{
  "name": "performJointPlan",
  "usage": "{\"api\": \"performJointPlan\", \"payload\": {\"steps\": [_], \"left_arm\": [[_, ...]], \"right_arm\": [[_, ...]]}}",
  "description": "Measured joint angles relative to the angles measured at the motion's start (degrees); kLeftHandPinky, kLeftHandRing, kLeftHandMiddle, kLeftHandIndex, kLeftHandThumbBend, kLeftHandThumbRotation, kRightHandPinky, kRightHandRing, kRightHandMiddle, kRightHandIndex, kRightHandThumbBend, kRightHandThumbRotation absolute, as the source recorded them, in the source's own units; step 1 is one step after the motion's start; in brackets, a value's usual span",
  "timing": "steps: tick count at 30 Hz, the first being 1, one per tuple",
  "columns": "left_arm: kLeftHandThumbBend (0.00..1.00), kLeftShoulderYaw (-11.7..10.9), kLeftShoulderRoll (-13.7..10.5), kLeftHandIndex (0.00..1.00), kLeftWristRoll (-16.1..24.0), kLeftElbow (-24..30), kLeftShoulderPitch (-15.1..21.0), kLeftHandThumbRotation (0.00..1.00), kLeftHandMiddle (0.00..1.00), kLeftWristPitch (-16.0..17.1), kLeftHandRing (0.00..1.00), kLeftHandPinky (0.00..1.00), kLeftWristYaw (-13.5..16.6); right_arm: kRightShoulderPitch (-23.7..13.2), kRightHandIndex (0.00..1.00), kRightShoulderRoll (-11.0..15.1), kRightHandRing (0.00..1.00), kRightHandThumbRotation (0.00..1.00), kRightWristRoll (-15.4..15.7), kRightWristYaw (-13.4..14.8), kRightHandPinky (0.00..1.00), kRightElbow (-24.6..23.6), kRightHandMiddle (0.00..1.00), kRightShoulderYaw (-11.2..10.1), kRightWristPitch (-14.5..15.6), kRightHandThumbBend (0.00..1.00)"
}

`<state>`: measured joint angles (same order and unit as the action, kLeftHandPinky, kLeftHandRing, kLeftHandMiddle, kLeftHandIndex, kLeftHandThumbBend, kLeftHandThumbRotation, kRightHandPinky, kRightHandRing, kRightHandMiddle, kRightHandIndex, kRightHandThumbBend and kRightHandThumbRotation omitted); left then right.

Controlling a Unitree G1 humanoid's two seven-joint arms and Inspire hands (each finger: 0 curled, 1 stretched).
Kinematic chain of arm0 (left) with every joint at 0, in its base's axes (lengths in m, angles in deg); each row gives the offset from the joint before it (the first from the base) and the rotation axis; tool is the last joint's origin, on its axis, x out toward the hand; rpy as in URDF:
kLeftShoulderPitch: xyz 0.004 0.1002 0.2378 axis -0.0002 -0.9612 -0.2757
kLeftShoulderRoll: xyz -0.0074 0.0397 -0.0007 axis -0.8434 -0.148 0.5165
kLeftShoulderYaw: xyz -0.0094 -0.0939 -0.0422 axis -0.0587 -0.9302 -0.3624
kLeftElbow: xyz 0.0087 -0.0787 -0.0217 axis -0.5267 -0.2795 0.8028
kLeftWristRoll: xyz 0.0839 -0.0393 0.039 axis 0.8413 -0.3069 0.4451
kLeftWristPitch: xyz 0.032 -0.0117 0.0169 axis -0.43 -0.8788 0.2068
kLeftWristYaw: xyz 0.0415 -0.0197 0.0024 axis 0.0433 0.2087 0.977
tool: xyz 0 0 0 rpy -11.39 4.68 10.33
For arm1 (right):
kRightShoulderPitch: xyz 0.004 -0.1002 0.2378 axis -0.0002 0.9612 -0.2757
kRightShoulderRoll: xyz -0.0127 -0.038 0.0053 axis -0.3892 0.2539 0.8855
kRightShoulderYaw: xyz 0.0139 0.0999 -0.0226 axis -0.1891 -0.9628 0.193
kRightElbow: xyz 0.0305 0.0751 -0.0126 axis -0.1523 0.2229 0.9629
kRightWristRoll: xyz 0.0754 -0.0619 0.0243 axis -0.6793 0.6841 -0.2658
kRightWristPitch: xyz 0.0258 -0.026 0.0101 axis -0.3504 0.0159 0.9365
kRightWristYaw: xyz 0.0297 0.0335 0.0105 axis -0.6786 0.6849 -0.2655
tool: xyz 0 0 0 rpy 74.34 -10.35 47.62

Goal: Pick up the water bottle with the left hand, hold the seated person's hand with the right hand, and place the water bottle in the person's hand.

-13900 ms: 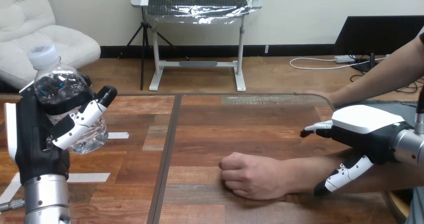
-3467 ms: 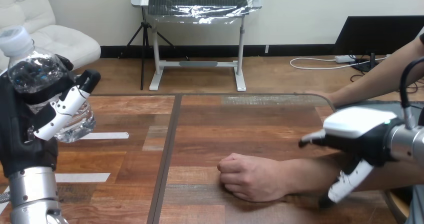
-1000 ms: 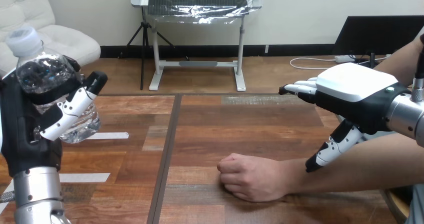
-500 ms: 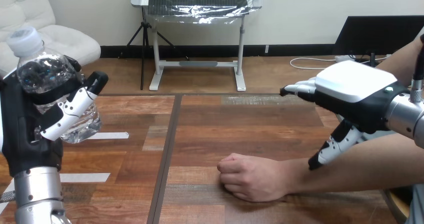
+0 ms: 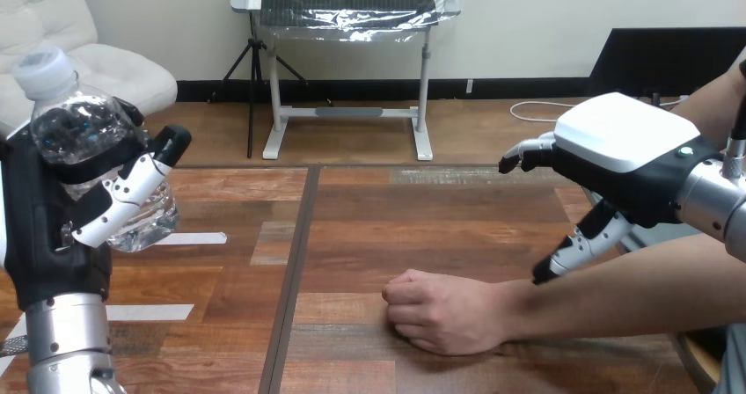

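The water bottle (image 5: 75, 134) is held at the left side of the scene, lifted clear of the wooden table (image 5: 396, 218). It is close to upright, and its white cap (image 5: 40, 67) is at the top. It is grasped by the left hand (image 5: 48, 227), whose fingers and thumb are wrapped round the clear body of the bottle. The silver forearm below is stretched forward from the near edge, tilted only slightly up.

The right hand (image 5: 625, 139) is seen at the right side, raised above the table with its white back turned up. Its fingers (image 5: 526, 152) are extended toward the left and only loosely bent. The thumb (image 5: 572, 251) is pointed down and to the left, and nothing is grasped.

The person's hand (image 5: 444, 310) is rested on the table near the middle, closed into a fist with the knuckles turned left. The forearm (image 5: 633, 293) is stretched away to the right, under the right hand. The thumb tip is just above the forearm, and no contact can be made out. The bottle and the fist are well apart.

Two white tape strips (image 5: 198, 237) are laid on the table at the left.
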<state>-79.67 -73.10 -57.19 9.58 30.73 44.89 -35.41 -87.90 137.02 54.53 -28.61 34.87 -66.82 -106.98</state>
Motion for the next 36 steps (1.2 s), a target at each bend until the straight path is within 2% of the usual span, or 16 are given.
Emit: {"api": "performJointPlan", "payload": {"steps": [1,2,5,10,11,14,21,27,31,36], "left_arm": [[0.51,0.00,0.00,0.38,0.08,0.00,0.00,0.00,0.32,0.00,0.26,0.20,0.05],[0.51,-0.01,0.00,0.38,0.19,0.00,0.00,0.00,0.32,-0.01,0.26,0.20,0.11],[0.51,0.00,0.00,0.38,0.31,0.00,-0.01,0.00,0.32,-0.05,0.26,0.20,0.20],[0.51,0.03,0.00,0.38,0.47,0.00,-0.02,0.00,0.32,-0.06,0.26,0.21,0.33],[0.51,0.04,0.01,0.38,0.50,0.00,-0.02,0.00,0.32,-0.07,0.26,0.21,0.37],[0.51,0.08,0.02,0.38,0.61,0.00,-0.02,0.00,0.32,-0.09,0.26,0.21,0.57],[0.52,0.13,0.02,0.38,0.81,0.00,-0.05,0.00,0.32,-0.10,0.26,0.21,1.14],[0.50,0.14,0.02,0.38,0.12,0.00,-0.09,0.00,0.32,-0.17,0.26,0.20,0.90],[0.51,0.14,0.02,0.38,0.20,0.00,-0.14,0.00,0.32,-0.24,0.26,0.20,0.94],[0.51,0.15,0.02,0.38,0.54,0.00,-0.30,0.00,0.32,-0.32,0.26,0.21,1.10]], "right_arm": [[0.06,0.71,-0.09,0.60,0.78,0.01,0.75,0.52,0.07,0.65,0.00,-0.14,1.00],[0.09,0.62,-0.19,0.50,0.79,0.02,1.54,0.43,0.16,0.56,-0.01,-0.36,0.97],[0.18,0.52,-0.47,0.40,0.79,0.17,4.82,0.33,0.95,0.47,-0.03,-1.77,0.93],[0.20,0.37,-1.02,0.28,0.76,0.09,10.07,0.23,2.42,0.35,-0.17,-4.88,0.80],[0.20,0.32,-1.15,0.24,0.74,-0.01,10.85,0.19,2.66,0.31,-0.22,-5.53,0.74],[0.19,0.27,-1.39,0.20,0.69,-0.59,12.95,0.16,3.65,0.26,-0.27,-7.57,0.69],[0.19,0.19,-1.80,0.13,0.55,-0.92,18.97,0.08,6.94,0.19,-0.27,-13.42,0.63],[0.19,0.17,-1.97,0.10,0.48,0.23,23.52,0.04,8.88,0.17,-0.27,-16.53,0.61],[0.19,0.17,-1.97,0.09,0.48,1.10,25.87,0.03,9.87,0.16,-0.27,-17.76,0.65],[0.19,0.20,-1.97,0.13,0.58,1.27,26.55,0.07,10.05,0.19,-0.29,-17.91,0.74]]}}
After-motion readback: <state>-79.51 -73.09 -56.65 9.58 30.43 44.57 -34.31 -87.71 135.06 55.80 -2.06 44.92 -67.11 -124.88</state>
